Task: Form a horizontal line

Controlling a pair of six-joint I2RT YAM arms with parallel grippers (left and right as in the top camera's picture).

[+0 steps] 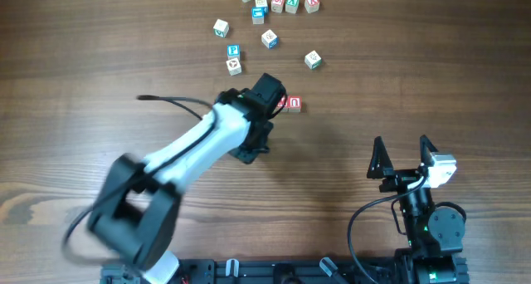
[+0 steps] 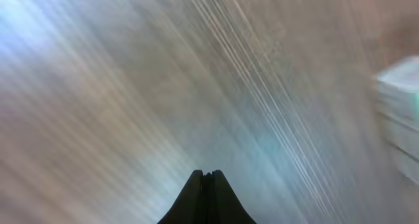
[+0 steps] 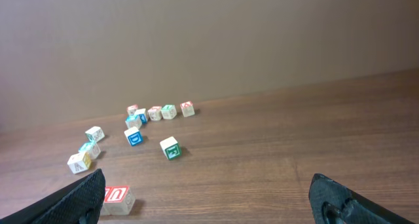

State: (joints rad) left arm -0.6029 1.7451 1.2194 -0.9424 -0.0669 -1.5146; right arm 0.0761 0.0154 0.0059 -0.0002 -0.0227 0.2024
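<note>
Overhead, the left end effector (image 1: 270,91) partly covers a red-lettered cube (image 1: 283,104) that touches the red arch-letter cube (image 1: 294,105) mid-bench (image 1: 465,85). The green-lettered cube (image 1: 312,59) lies apart, farther back. Only the blurred left wrist view shows its fingertips pressed together, empty. The right end effector (image 1: 402,155) gapes wide, well apart from every cube.

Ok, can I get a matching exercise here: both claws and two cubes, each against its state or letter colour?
Column one:
1. left claw
2. right claw
3. arch-letter cube
4. "P" cube

Column two:
A. blue letter
B. open
C. shut
D. red letter

Pairs: 1-C, 2-B, 3-D, 4-A.
</note>
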